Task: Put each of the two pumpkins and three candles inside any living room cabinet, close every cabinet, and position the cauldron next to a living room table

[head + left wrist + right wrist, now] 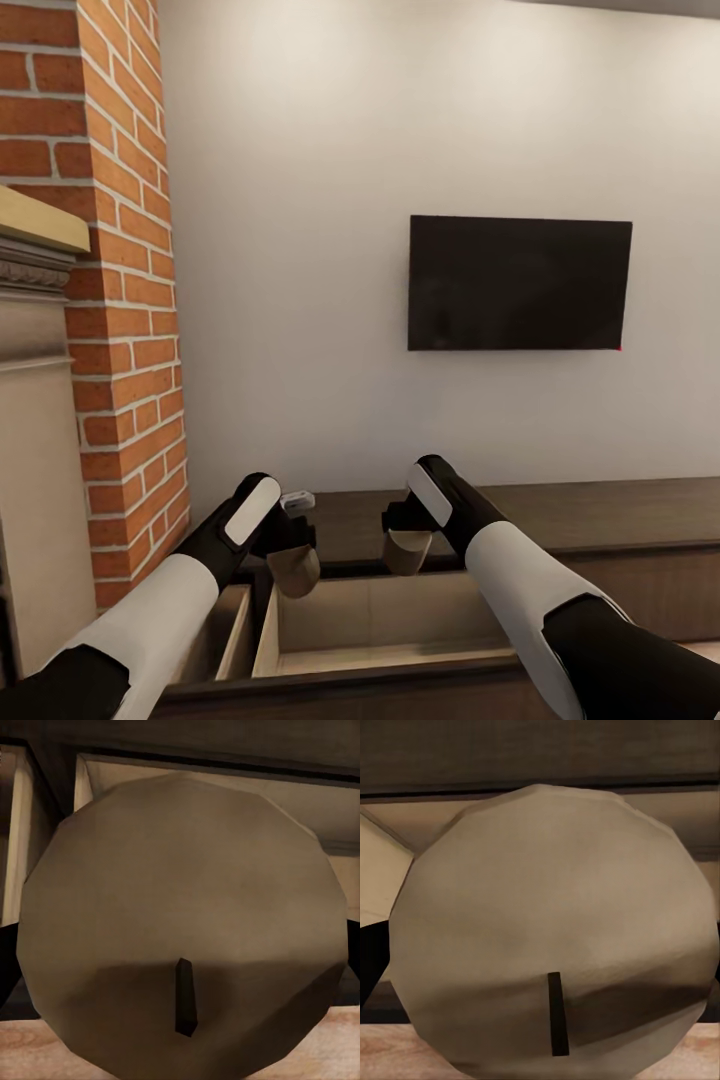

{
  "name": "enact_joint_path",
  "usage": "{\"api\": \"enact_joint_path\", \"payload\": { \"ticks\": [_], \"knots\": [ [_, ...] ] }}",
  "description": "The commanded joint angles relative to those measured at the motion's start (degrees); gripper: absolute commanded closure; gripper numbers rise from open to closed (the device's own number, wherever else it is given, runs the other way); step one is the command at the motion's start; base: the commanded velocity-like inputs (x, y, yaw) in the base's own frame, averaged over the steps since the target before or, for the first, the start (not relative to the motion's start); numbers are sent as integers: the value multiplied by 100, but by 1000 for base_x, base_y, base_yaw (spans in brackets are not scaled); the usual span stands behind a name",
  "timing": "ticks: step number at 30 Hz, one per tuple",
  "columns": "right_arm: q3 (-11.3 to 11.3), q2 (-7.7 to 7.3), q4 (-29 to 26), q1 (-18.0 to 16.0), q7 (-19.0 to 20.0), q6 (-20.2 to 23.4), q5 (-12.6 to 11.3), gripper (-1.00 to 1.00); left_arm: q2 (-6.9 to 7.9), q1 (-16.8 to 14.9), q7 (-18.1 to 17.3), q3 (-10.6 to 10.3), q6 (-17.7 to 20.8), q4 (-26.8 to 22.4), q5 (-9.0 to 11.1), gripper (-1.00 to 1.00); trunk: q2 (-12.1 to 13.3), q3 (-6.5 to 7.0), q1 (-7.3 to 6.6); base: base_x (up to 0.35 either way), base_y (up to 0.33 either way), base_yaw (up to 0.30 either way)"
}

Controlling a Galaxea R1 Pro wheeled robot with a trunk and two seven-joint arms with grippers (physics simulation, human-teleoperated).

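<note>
Each of my grippers is shut on a candle, a stubby tan-brown cylinder with a short dark wick. The left gripper (292, 558) holds its candle (298, 573) above the left side of an open compartment (380, 620) of the dark-brown cabinet (600, 515). The right gripper (405, 538) holds the other candle (408, 553) over the compartment's back edge. In the left wrist view the candle's (180, 907) round end face with its wick sits close up, with the pale compartment interior behind it. The right wrist view gives the same close look at its candle (555, 915). Pumpkins, cauldron and table are out of view.
A red brick chimney (120, 300) with a pale mantel (40, 230) stands at left, close to my left arm. A black TV (520, 283) hangs on the white wall above the cabinet. A small grey-white object (297, 502) lies on the cabinet top. Another open compartment (225, 630) is at left.
</note>
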Motion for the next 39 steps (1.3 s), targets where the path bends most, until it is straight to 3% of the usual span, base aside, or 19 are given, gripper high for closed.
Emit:
{"api": "enact_joint_path", "payload": {
  "ticks": [1, 12, 27, 39],
  "knots": [
    [30, -3, -3, -5, -49, 10, -60, 100, 6, -2, 62, -23, 4, -6, 53, 100, -4, -8, 0, 36, 6, 0],
    [30, -4, 0, -5, -49, 10, -60, 100, 7, -4, 58, -38, 4, -10, 42, 100, -4, -8, 0, 6, 1, 0],
    [30, -4, 4, -5, -40, 10, -60, 100, 10, -1, 64, -46, 4, -6, 57, 100, -593, -278, 323, 0, 0, 0],
    [38, -3, 9, 3, -34, -31, -52, 100, 10, -1, 74, -73, -5, -6, 44, 100, -609, -544, 354, 0, 0, 0]
  ]
}}
